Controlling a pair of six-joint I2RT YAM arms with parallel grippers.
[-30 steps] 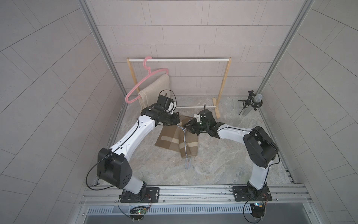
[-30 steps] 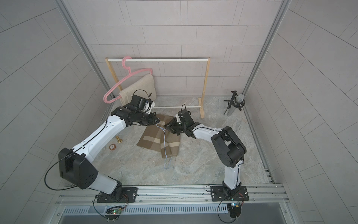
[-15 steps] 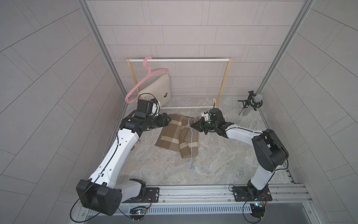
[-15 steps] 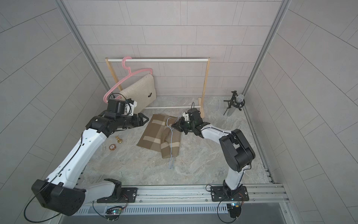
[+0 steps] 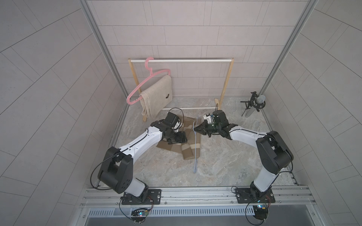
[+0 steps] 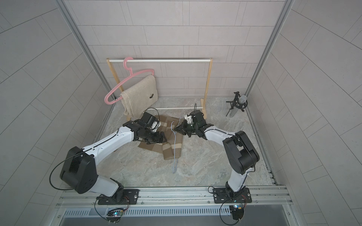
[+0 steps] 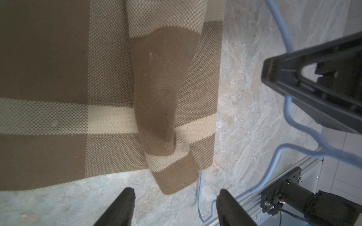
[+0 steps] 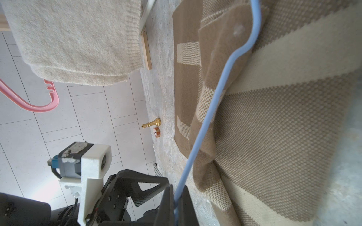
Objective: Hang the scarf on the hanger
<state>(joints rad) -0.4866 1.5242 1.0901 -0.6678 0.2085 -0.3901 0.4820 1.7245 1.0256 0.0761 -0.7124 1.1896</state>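
Observation:
A brown scarf with cream stripes (image 5: 188,151) (image 6: 168,151) lies folded on the stone floor. Across it lies a thin blue wire hanger (image 5: 196,148) (image 6: 175,145), hook end toward the rack. My right gripper (image 5: 196,129) (image 8: 177,195) is shut on the hanger's wire (image 8: 211,109) near the hook. My left gripper (image 5: 183,139) (image 7: 176,192) hangs open just over the scarf's left part, nothing between its fingers (image 7: 127,193). In the left wrist view a folded flap of the scarf (image 7: 160,101) lies ahead of the jaws, with the hanger (image 7: 288,109) beside it.
A wooden rack (image 5: 225,86) stands at the back, with a pink hanger (image 5: 148,78) carrying a beige cloth (image 5: 156,97). A small tripod device (image 5: 253,101) stands at the back right. A gold chess piece (image 8: 151,123) and a small red disc (image 8: 157,131) lie left of the scarf.
My left gripper has opened; its arm swung away to the left, then came back over the scarf. My right jaws have closed fully on the hanger wire.

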